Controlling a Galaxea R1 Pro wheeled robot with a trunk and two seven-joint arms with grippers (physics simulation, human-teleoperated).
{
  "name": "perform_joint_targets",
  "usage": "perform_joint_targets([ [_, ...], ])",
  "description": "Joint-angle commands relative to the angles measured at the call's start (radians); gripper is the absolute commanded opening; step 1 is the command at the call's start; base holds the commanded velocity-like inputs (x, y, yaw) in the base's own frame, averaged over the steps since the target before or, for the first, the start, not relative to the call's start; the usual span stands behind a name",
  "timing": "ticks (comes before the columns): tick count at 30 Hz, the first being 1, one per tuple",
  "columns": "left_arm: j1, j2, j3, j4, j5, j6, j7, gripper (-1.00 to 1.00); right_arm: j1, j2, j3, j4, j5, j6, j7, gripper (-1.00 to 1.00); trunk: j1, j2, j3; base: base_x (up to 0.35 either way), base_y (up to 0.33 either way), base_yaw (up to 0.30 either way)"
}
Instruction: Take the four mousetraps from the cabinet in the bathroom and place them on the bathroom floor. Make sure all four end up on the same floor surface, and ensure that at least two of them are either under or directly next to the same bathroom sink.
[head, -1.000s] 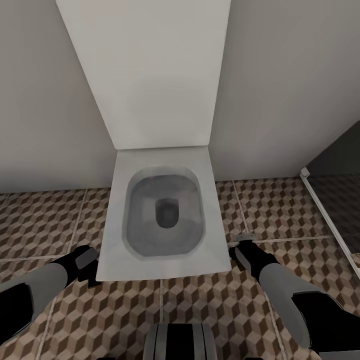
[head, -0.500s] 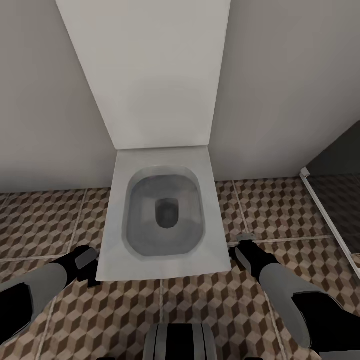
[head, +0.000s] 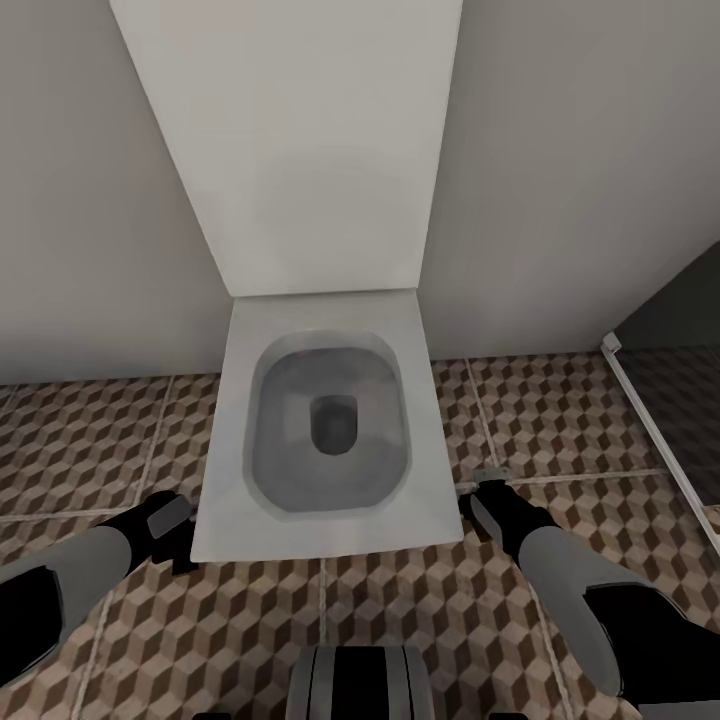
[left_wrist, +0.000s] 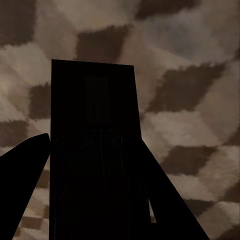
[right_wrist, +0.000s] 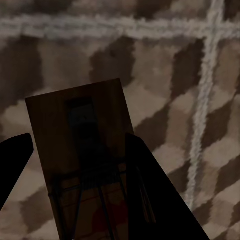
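Left end effector and right end effector each clamped on a mousetrap, unmoved over bathroom floor flanking toilet; sink unreached, placement stalled.

1. Mousetrap, left wrist view: flat dark rectangular slab, in shadow, near black; held between the left gripper's dark fingers, long axis running out from them, above the floor.
2. Second mousetrap, right wrist view: brown wooden slab with dark wire parts, held likewise in the right gripper.
3. Bathroom floor: square tiles, brown-beige-tan cube pattern, pale grout; fills lower frame of head view.
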Motion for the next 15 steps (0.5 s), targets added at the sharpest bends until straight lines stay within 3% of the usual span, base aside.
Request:
perform_joint_targets([
  [1, 0.000, 0.001, -0.005, -0.004, 0.008, 0.001, 0.008, -1.00, 0.000, 0.000, 0.008, -0.002, 0.000, 0.007, -0.003, -1.00, 0.000, 0.000, -0.001, 0.000, 0.000, 0.000],
  [15, 0.000, 0.001, -0.005, -0.004, 0.008, 0.001, 0.009, -1.00, 0.000, 0.001, 0.008, -0.002, 0.000, 0.007, -0.003, -1.00, 0.002, -0.001, -0.016, 0.000, 0.000, 0.000],
])
